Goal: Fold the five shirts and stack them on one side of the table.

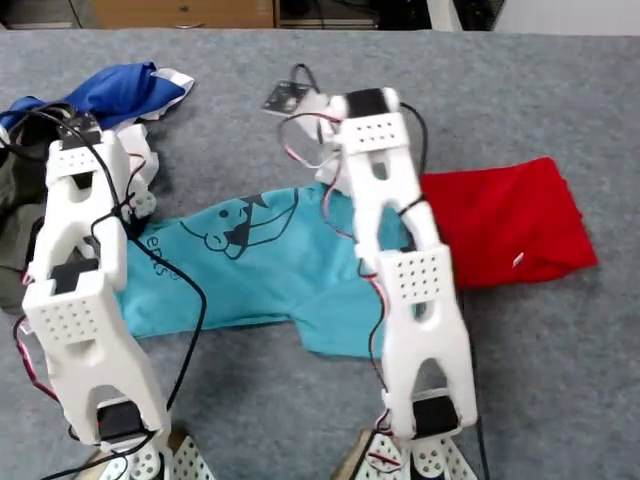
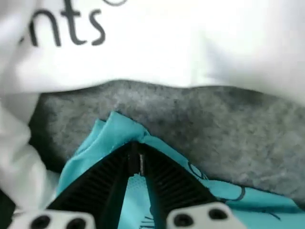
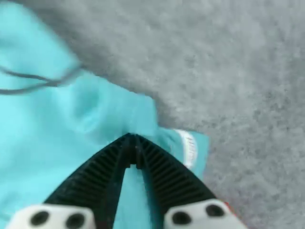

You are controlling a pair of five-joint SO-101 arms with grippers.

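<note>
Tightly, left tool (image 2: 135, 155), right tool (image 3: 132, 143) pinch shirt (image 1: 262, 272).

Desk (image 1: 560, 380): showing a grey, felt-like, rough matt covering.
Teal shirt (image 1: 260, 270): looking like soft, smooth cloth.
Red shirt (image 1: 500, 225): at 3 o'clock, looking like matt cloth.
Arms (image 1: 415, 280): showing white matt plastic.
Jaws: showing black ribbed plastic.

A grey, felt-like cloth covered the table (image 1: 560, 400). Beyond its far edge stood a light wooden cabinet (image 1: 180, 12), beside it a dark space (image 1: 350, 10) and a white surface (image 1: 565, 12).
</note>
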